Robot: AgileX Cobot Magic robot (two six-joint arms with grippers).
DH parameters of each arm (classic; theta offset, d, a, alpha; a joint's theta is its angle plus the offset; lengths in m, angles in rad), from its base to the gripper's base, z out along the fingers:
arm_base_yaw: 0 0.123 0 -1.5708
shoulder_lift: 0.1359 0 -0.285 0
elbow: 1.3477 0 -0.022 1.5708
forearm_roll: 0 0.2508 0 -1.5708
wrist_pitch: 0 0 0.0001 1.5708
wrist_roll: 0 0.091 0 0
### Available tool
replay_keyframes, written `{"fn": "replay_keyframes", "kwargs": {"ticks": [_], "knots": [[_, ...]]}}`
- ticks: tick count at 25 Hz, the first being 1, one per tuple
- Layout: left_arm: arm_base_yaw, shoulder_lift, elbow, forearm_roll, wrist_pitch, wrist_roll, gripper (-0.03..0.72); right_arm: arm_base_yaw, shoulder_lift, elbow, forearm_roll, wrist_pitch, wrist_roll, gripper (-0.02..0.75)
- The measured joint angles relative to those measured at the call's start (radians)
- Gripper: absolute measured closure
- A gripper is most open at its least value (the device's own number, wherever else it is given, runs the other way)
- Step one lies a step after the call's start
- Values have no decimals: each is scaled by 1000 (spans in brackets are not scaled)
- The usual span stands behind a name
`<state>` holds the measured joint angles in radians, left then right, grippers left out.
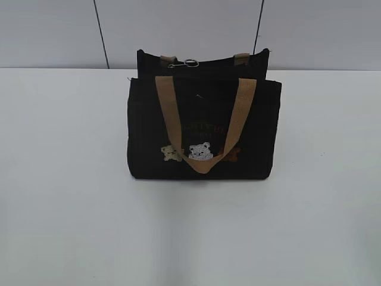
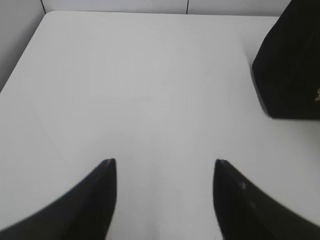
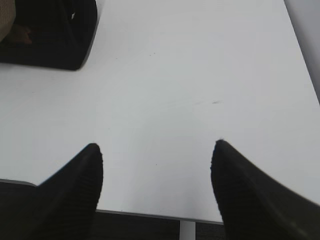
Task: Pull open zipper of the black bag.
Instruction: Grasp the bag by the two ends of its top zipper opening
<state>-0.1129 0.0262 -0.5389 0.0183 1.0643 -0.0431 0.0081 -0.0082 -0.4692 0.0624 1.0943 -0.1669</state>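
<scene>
The black bag (image 1: 202,128) stands upright in the middle of the white table, its tan handle hanging over the three small bears on its front. Along its top the zipper shows only as a small silver ring pull (image 1: 190,62) left of centre. No arm appears in the exterior view. My left gripper (image 2: 165,162) is open over bare table, with a corner of the black bag (image 2: 292,65) far off at the upper right. Over the table's near edge my right gripper (image 3: 157,147) stands open with nothing between its fingers; the black bag (image 3: 47,35) lies at the upper left.
The white table (image 1: 71,208) stretches wide on every side of the bag. A grey panelled wall (image 1: 178,30) rises behind it. The table's front edge (image 3: 150,215) runs just under the right gripper.
</scene>
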Motion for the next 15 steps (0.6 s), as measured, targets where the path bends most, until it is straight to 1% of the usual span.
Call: {"fn": "replay_keyframes", "kwargs": {"ticks": [2, 6, 10, 15], "knots": [[0, 28, -13, 2, -31, 3, 146, 0, 0, 0, 0, 0, 0, 223], [0, 122, -65, 3, -169, 43, 129, 0, 0, 0, 0, 0, 0, 223], [0, 272, -70, 2, -423, 63, 127, 0, 0, 0, 0, 0, 0, 223], [0, 523, -30, 2, -856, 65, 127, 0, 0, 0, 0, 0, 0, 223]]}}
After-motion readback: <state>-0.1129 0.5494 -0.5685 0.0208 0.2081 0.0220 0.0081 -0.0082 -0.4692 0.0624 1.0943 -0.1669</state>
